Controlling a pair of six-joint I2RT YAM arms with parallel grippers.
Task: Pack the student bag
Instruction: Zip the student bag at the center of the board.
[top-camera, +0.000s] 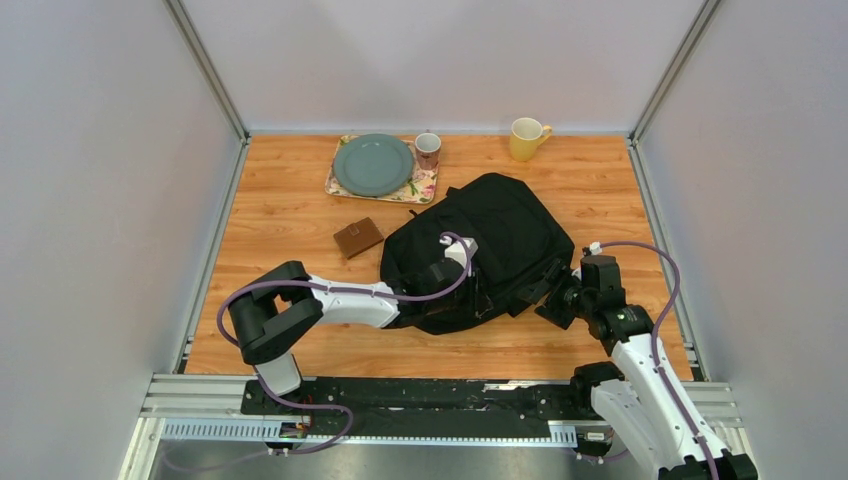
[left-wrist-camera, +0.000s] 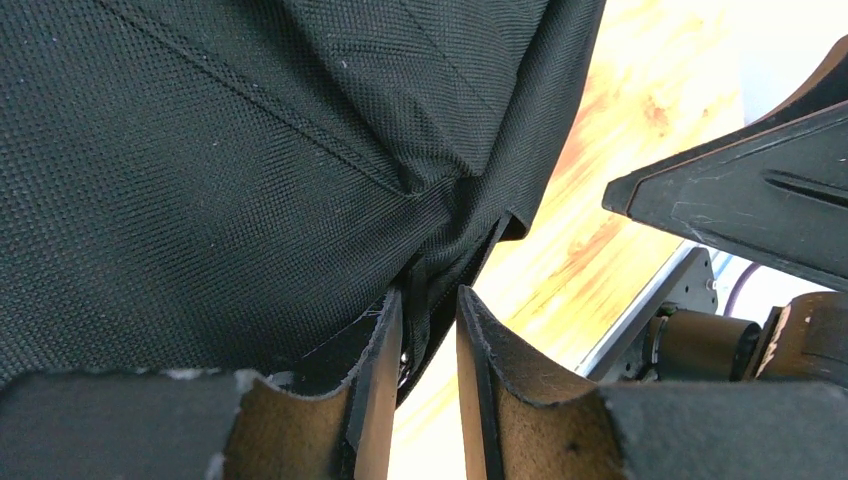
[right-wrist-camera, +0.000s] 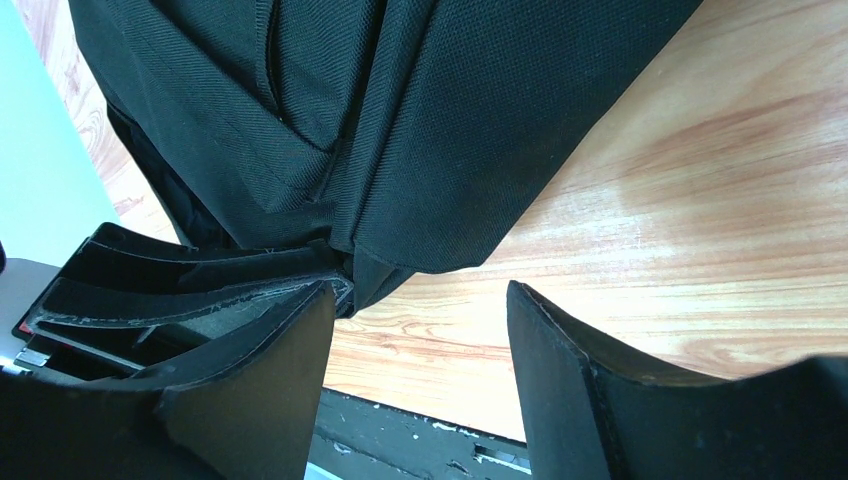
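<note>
Top external view: the student bag (top-camera: 490, 245) lies flat on the wooden table (top-camera: 300, 215), its rounded end turned away from the arm bases. The left gripper (top-camera: 447, 272) rests on the bag's near-left part, and the right gripper (top-camera: 553, 292) sits at its near-right corner. A small brown case (top-camera: 358, 237), possibly a wallet, lies just left of the bag. Beyond the bag's far-left side are a teal plate (top-camera: 372, 164) on a floral tray (top-camera: 425, 190) and a patterned cup (top-camera: 428, 150). A yellow mug (top-camera: 527, 138) stands beyond the bag's far end.

Left wrist view: the fingers (left-wrist-camera: 378, 345) are nearly closed, with a fold of bag cloth at a seam in the narrow gap but not pinched. Overhead this detail is lost, since black gripper merges with black fabric.

Right wrist view: the fingers (right-wrist-camera: 300, 340) are spread wide and hold nothing. A hemmed corner of the bag reaches just between them, over bare wood. The overhead view shows only that the gripper is near the bag.

Handling (judged): the woven cloth is soft and limp, and will sag and fold rather than keep its shape. The bag looks flat, so it is probably light. Seams, hems and straps give a firmer hold than plain cloth, where a pinch may lift only one layer. No view shows whether the opening is unzipped.
</note>
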